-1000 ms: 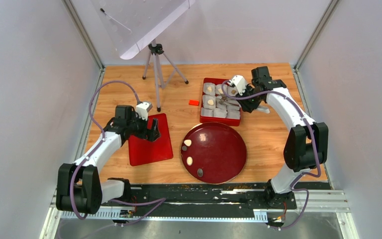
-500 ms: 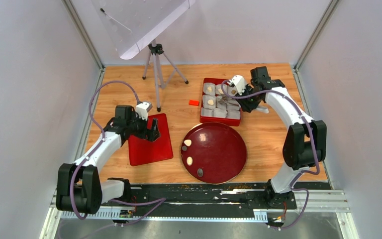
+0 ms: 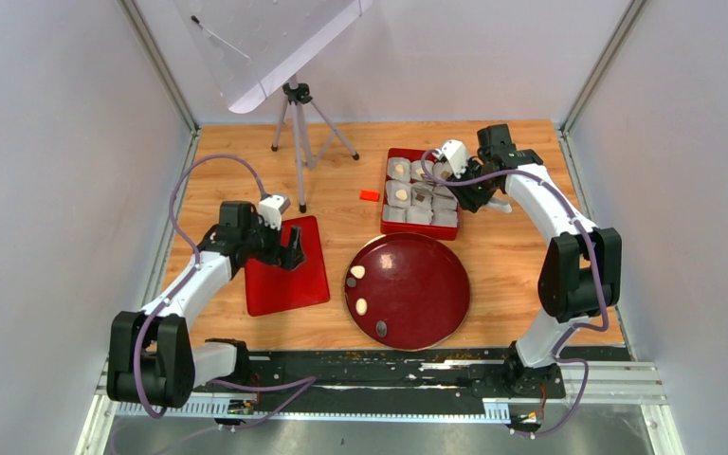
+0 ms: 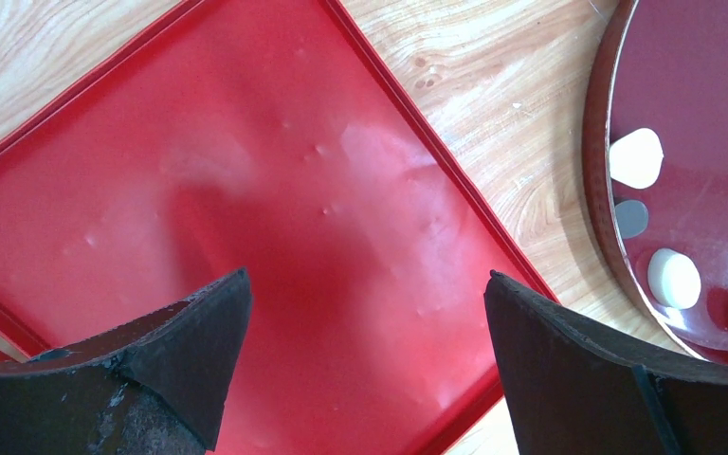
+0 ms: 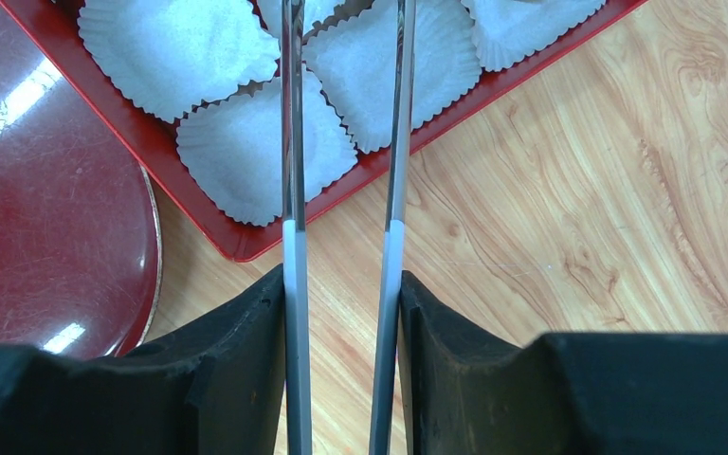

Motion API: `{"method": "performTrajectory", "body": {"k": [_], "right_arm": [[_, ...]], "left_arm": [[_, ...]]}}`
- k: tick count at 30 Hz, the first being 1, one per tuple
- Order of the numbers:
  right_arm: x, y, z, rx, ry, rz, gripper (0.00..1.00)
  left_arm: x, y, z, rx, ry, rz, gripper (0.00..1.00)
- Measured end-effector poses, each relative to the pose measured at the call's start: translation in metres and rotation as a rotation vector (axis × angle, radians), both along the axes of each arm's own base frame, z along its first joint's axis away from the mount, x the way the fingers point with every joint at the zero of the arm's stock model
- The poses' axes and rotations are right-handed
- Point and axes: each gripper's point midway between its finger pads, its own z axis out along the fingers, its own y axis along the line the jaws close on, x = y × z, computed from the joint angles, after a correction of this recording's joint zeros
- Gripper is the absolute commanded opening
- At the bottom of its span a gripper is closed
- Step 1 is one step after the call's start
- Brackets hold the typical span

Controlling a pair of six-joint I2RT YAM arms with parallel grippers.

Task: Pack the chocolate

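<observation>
Chocolate lies on the dark red round plate point(image 3: 436, 284): a cream piece point(image 3: 357, 271), a dark piece point(image 3: 351, 282), another cream piece point(image 3: 361, 306) and a dark oval point(image 3: 381, 328). The left wrist view shows the cream heart point(image 4: 636, 157) and a cream round piece point(image 4: 674, 279). The red box point(image 3: 388, 194) holds white paper cups, some with cream pieces point(image 3: 400, 171). My right gripper point(image 3: 463, 192) point(image 5: 341, 284) is shut on metal tweezers point(image 5: 293, 142) that reach over the box's cups; their tips are out of view. My left gripper point(image 3: 294, 254) point(image 4: 365, 284) is open and empty above the flat red lid point(image 4: 246, 190).
A small orange-red block point(image 3: 370, 195) lies left of the box. A camera tripod point(image 3: 299, 123) stands at the far left-middle under a tilted clear panel. Walls close in the table on three sides. Empty paper cups point(image 5: 246, 152) fill the box's near corner.
My right gripper with the tweezers has shifted slightly left and farther over the box. The left arm has not moved.
</observation>
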Motion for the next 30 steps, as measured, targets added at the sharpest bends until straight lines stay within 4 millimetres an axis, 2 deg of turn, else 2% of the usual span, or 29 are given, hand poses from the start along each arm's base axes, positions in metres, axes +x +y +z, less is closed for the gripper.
{"method": "performTrajectory", "body": {"k": [6, 10, 14, 16, 21, 26, 30], "right_arm": [[0.001, 0.001, 0.002, 0.004, -0.002, -0.003, 0.38], [0.001, 0.006, 0.010, 0.025, -0.018, 0.017, 0.28], [-0.011, 0.017, 0.030, 0.041, -0.056, 0.073, 0.15], [-0.024, 0.027, 0.041, 0.057, -0.077, 0.123, 0.15], [-0.077, 0.057, 0.061, 0.125, -0.105, 0.296, 0.16], [-0.142, 0.079, 0.043, 0.123, -0.064, 0.474, 0.16], [-0.178, 0.093, 0.020, 0.107, 0.014, 0.591, 0.23]], "left_arm": [[0.001, 0.000, 0.001, -0.001, -0.006, 0.002, 1.00], [0.002, 0.001, 0.001, -0.001, -0.010, 0.003, 1.00], [0.003, 0.001, 0.001, -0.002, -0.011, 0.004, 1.00], [0.003, 0.001, 0.002, -0.002, -0.012, 0.005, 1.00], [0.003, 0.001, 0.002, -0.003, -0.012, 0.006, 1.00], [0.003, 0.001, 0.002, -0.005, -0.012, 0.008, 1.00], [0.003, 0.000, 0.001, -0.006, -0.011, 0.010, 1.00]]}}
